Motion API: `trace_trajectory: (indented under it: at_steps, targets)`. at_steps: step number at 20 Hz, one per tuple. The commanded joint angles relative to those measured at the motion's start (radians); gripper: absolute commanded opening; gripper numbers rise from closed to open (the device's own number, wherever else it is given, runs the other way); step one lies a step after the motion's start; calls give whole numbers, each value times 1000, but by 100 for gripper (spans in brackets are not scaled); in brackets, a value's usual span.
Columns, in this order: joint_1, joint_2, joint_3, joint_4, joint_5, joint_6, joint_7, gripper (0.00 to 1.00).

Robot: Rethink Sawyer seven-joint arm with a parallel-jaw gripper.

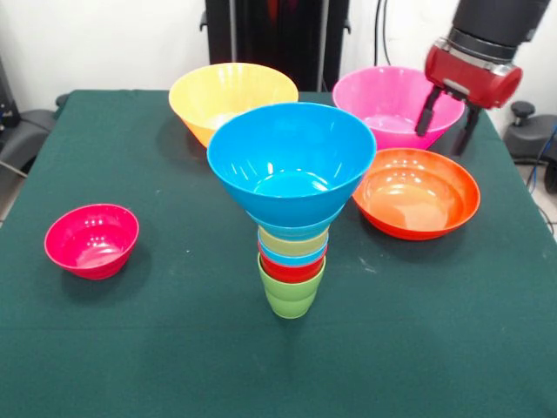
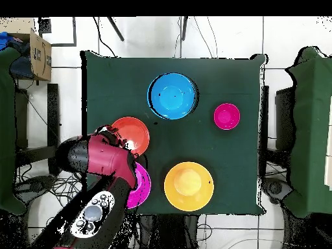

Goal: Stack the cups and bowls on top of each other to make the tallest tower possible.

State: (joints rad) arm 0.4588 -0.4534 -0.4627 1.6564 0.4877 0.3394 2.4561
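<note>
The tower (image 1: pixel 291 218) stands mid-table, with a lime green cup (image 1: pixel 291 294) at its base. Red (image 1: pixel 291 271), light blue (image 1: pixel 292 258) and yellow (image 1: pixel 292 241) cups are nested above that. A medium blue bowl (image 1: pixel 291 161) (image 2: pixel 172 96) sits widest on top. My gripper (image 1: pixel 442 139) (image 2: pixel 120 139) hangs open and empty over the red-orange bowl's right rim, just in front of the pink bowl. The yellow-orange bowl (image 1: pixel 233 94) (image 2: pixel 189 186) and the small magenta bowl (image 1: pixel 91 240) (image 2: pixel 226 116) rest loose on the cloth.
The table (image 1: pixel 130 348) has a dark green cloth. Black chairs or stands flank its sides, one of them at the right edge (image 1: pixel 526 131). A cardboard box (image 2: pixel 39 55) sits off the table's corner in the overhead view.
</note>
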Motion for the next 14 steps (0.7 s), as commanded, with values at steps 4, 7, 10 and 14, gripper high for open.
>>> trace_trajectory:
  at_steps: [4,7,10,14]
  targets:
    - [104,177,-51,-268,41,174,261,100]
    - [120,219,-70,-317,37,194,261,100]
    - [125,258,-69,-357,28,180,240,100]
    - [129,294,-69,-398,13,159,211,100]
